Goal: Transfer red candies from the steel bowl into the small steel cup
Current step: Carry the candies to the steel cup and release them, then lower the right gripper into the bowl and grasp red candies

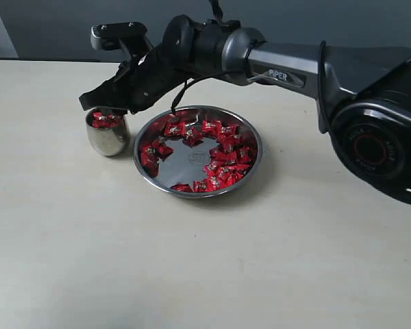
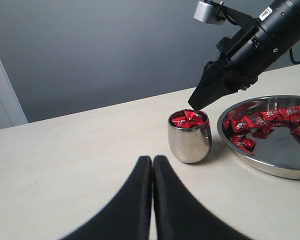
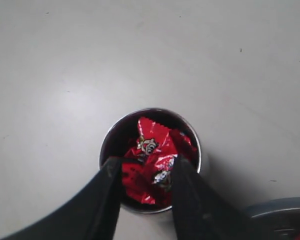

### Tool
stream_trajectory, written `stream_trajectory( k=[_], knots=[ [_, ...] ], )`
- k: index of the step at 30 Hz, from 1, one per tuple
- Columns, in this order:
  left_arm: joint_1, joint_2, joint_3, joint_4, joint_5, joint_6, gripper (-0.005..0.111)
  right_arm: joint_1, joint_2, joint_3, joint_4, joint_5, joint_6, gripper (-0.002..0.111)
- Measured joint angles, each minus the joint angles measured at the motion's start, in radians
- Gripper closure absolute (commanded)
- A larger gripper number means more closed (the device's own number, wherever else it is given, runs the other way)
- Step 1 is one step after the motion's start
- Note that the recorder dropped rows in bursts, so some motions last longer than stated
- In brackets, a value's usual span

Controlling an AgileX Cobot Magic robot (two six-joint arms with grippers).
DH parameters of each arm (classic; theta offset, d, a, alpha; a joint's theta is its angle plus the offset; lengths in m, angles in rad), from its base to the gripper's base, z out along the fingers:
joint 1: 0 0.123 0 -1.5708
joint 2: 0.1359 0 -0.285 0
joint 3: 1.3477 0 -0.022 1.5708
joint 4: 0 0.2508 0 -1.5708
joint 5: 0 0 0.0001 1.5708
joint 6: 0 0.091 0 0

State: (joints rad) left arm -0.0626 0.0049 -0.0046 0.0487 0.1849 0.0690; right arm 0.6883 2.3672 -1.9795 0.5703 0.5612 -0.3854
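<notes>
My right gripper [image 3: 146, 165] hangs over the small steel cup [image 2: 190, 144], jaws apart, with a wrapper between them; I can't quite tell whether it has dropped free. The cup looks nearly full of shiny, crinkled red candies [image 2: 188, 119], so 1 more could spill onto the table [image 1: 68, 240], or a low finger could tip it. Plenty lie in the steel bowl [image 1: 192, 193] just beside it. The left gripper [image 2: 152, 167] is closed and empty.
</notes>
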Motion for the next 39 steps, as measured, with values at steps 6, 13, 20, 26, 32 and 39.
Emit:
stream_trajectory(
  k=[6, 13, 20, 26, 32, 39],
  knots=[
    [0.0, 0.0, 0.0, 0.0, 0.0, 0.0, 0.105, -0.002, -0.002, 0.0, -0.037, 0.021, 0.021, 0.074],
    [0.0, 0.0, 0.0, 0.0, 0.0, 0.0, 0.105, -0.05, -0.018, 0.0, -0.225, 0.201, 0.16, 0.074],
    [0.0, 0.0, 0.0, 0.0, 0.0, 0.0, 0.105, -0.059, -0.018, 0.0, -0.422, 0.29, 0.22, 0.074],
    [0.0, 0.0, 0.0, 0.0, 0.0, 0.0, 0.105, -0.063, -0.016, 0.0, -0.594, 0.296, 0.33, 0.074],
    [0.0, 0.0, 0.0, 0.0, 0.0, 0.0, 0.105, -0.065, 0.02, 0.0, -0.616, 0.286, 0.348, 0.074],
    [0.0, 0.0, 0.0, 0.0, 0.0, 0.0, 0.105, -0.065, 0.056, 0.0, -0.645, 0.253, 0.355, 0.074]
  ],
)
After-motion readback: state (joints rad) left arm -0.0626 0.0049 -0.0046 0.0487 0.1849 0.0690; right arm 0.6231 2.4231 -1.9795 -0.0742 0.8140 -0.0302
